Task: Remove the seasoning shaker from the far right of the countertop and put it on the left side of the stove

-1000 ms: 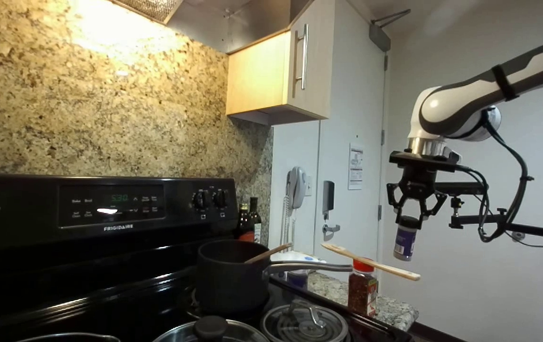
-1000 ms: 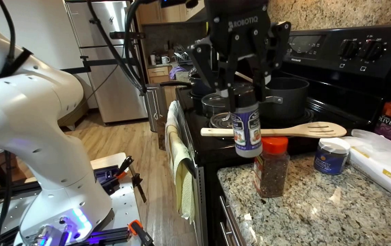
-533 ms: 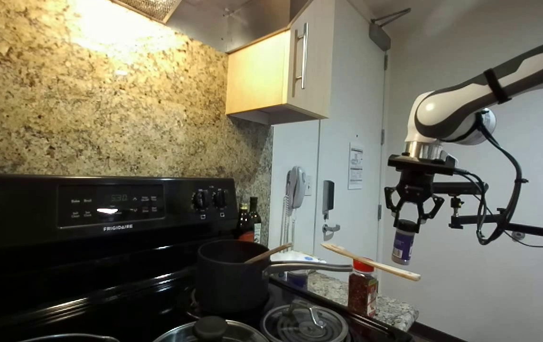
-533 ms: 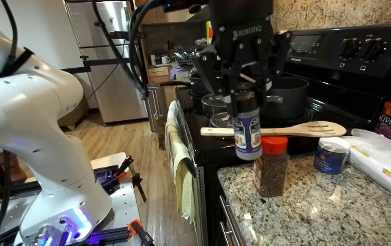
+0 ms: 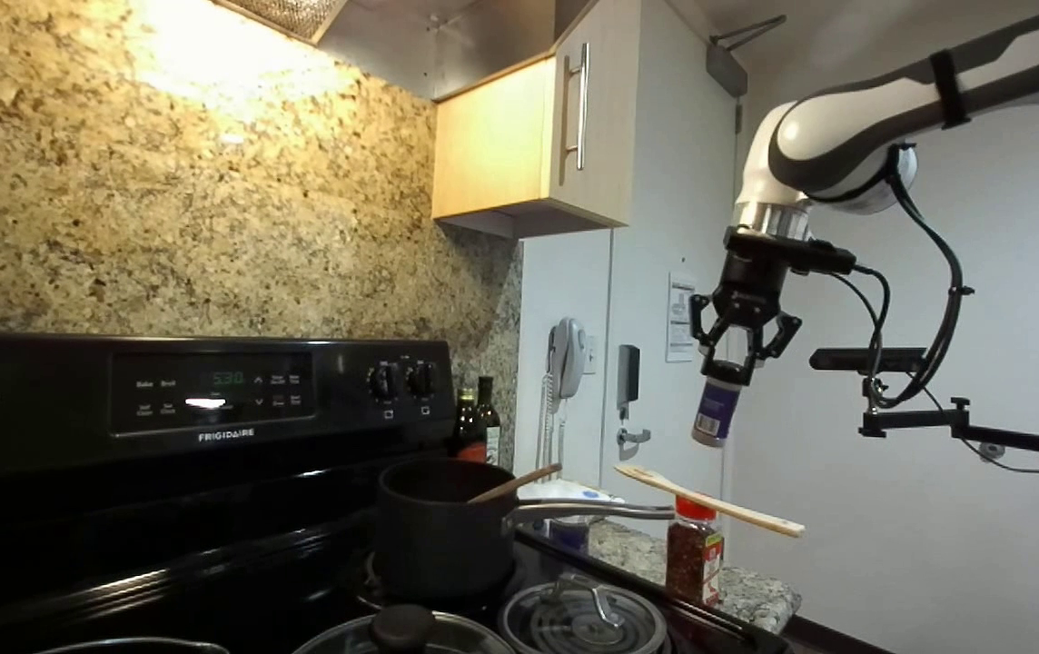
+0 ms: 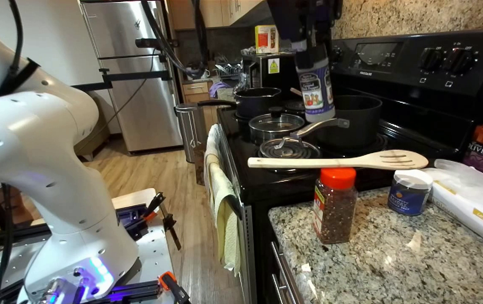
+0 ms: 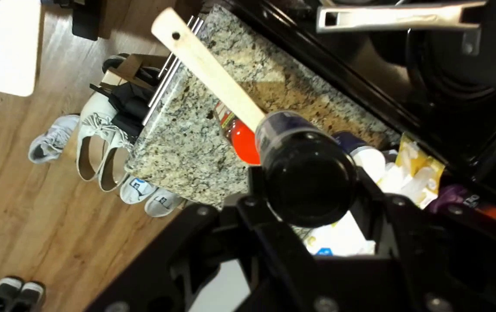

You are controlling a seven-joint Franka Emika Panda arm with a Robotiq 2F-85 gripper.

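Observation:
The seasoning shaker, with a black cap and a blue-purple label, hangs from my gripper in both exterior views [image 5: 717, 411] [image 6: 315, 90]. My gripper [image 5: 727, 368] is shut around its cap; in the wrist view the black cap [image 7: 311, 182] sits between both fingers. The shaker is tilted and well above the granite countertop [image 6: 393, 261], higher than the wooden spatula. The stove [image 5: 165, 472] is black with a knob panel at the back; its cooktop also shows in an exterior view [image 6: 262, 181]. Most of the gripper is cut off at the top there.
A red-capped bottle [image 6: 336, 211] and a blue jar with a white lid [image 6: 408, 194] stand on the countertop. A wooden spatula [image 6: 343, 162] lies at cap height by them. The stove holds a black pot [image 5: 442, 536] with a protruding handle, a lidded pan [image 6: 276, 126] and another pot [image 6: 258, 101].
My gripper has risen with the shaker and moved toward the stove side, leftward in an exterior view. Gripper and shaker are now more tilted. The other objects have not moved.

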